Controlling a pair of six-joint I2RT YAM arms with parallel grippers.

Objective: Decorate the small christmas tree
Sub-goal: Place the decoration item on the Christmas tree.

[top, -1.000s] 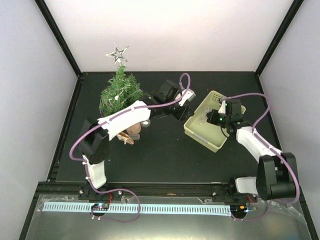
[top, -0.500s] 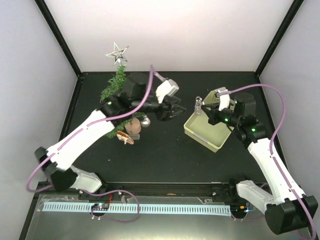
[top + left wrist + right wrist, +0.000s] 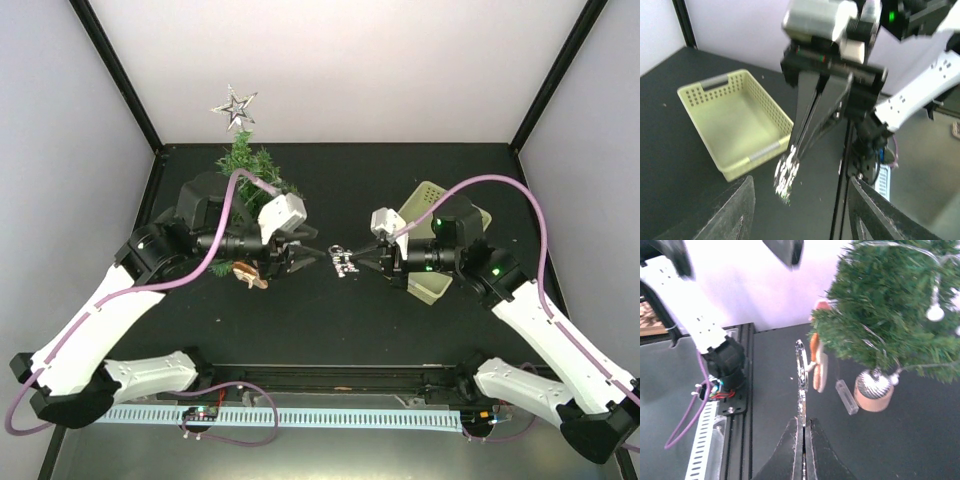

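I see the black worktop (image 3: 330, 320) with both arms reaching over its middle, their tips facing each other.

1. The small christmas tree (image 3: 245, 165) stands upright near the far left corner of the worktop, on a round light-wood stump (image 3: 873, 392). The left arm partly covers it in the overhead view.
2. A pale yellow-green basket (image 3: 735, 122) sits toward the right edge. I see nothing inside it.
3. The left gripper (image 3: 308, 254) has its fingers spread well apart and holds nothing.
4. The right gripper (image 3: 802, 422) has its fingers pressed together, pinching a flat silver glitter ornament (image 3: 343, 262). The ornament hangs above the worktop's middle, just beside the left gripper's tips. I cannot tell whether they touch.
5. A silver star (image 3: 235, 106) tops the tree.
6. A silver ball (image 3: 935, 312) hangs in the branches.
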